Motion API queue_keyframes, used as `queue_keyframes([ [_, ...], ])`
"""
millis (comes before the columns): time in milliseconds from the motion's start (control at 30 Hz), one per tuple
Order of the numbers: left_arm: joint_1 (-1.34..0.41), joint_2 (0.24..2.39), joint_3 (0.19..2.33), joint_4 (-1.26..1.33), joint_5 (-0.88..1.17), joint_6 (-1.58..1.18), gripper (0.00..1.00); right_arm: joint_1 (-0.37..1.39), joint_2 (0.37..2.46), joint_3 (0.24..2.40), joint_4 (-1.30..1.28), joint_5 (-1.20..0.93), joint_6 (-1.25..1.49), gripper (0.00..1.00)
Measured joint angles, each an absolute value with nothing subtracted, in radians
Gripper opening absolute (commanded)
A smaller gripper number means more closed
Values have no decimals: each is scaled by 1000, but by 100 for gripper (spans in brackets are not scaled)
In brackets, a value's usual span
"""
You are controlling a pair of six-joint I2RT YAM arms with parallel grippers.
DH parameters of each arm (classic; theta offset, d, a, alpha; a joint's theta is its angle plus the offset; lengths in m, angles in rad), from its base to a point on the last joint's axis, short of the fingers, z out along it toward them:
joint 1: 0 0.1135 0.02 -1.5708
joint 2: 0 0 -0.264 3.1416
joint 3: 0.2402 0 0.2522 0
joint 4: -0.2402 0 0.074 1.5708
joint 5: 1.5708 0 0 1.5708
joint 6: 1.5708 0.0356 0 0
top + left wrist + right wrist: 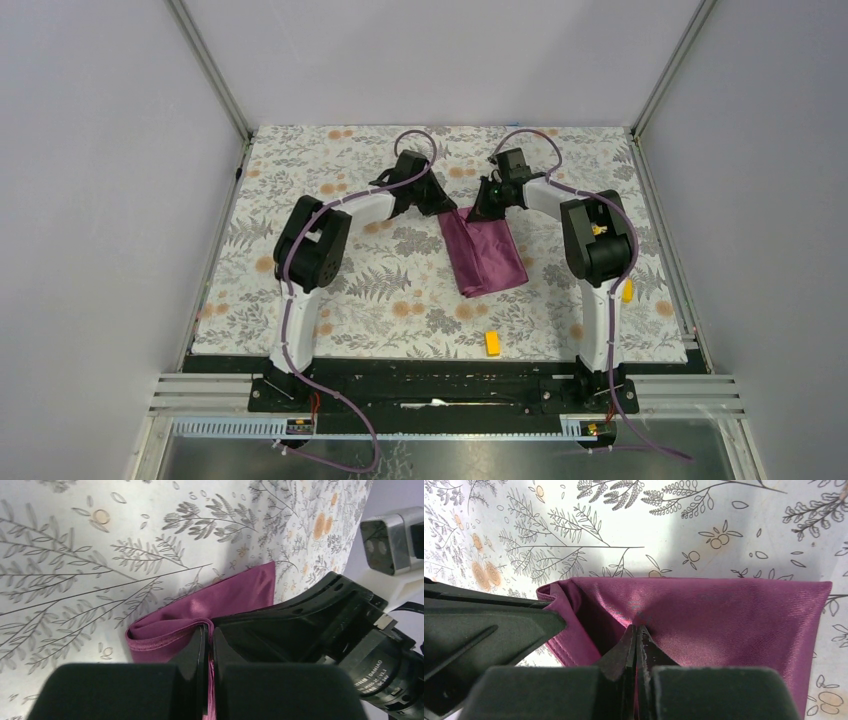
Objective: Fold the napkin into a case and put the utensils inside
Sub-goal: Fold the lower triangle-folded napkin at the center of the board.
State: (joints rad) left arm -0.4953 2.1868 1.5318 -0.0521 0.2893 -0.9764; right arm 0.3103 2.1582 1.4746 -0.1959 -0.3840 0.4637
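From the top camera I see the napkin [485, 255] lying mid-bench [400, 300] as a broad, partly folded rectangle, its long axis running from the far end toward near-right. On the left wrist view, the left fingers [197, 650] are clamped tight on its folded edge. On the right wrist view, the right fingers [626, 652] pinch the cloth's far edge the same way.

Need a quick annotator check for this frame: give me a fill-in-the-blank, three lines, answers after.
1. The left gripper and the right gripper are both ___ on the napkin.
2. They grip the napkin at its ___ end, not its near one.
3. The small block lying nearer than the napkin is coloured ___.
Missing words: shut; far; yellow.
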Motion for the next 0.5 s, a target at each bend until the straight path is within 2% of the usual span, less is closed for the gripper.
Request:
queue_keyframes([
  [500,-525,2270,1607,-51,297,-982,0,309,2185,1512,-207,-389,455,0],
])
